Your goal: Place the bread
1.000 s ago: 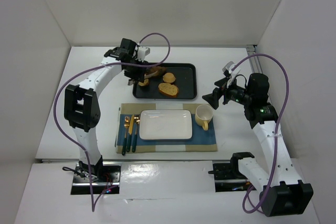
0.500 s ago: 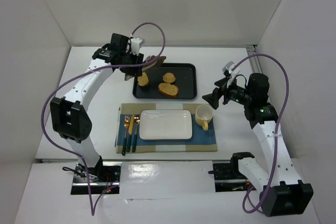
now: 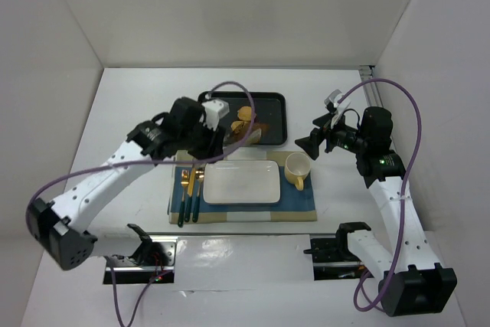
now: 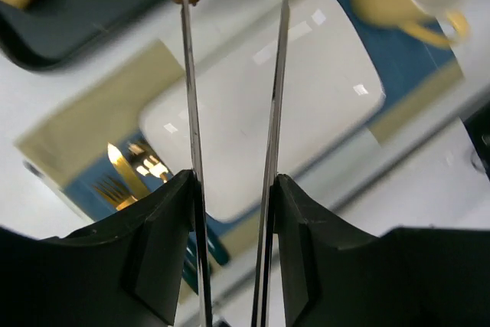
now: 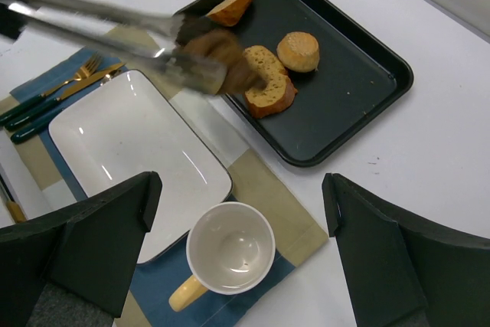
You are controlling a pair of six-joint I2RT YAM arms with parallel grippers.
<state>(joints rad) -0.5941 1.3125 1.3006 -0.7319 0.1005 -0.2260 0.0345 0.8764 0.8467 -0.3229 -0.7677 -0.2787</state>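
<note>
Moved: left gripper (image 4: 233,189), from over the tray (image 5: 348,93) toward the plate (image 5: 130,139), part-closed on tongs (image 4: 189,105) that pinch the bread (image 5: 222,55) above the tray's near edge. Tray contents: 3 toasted slices (image 5: 298,50). Right gripper (image 3: 310,143): spread wide, holding nothing.

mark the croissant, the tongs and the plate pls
croissant (image 5: 230,53): right wrist view, its middle.
tongs (image 5: 92,7): right wrist view, upper arm.
plate (image 5: 130,143): right wrist view, bare centre.
</note>
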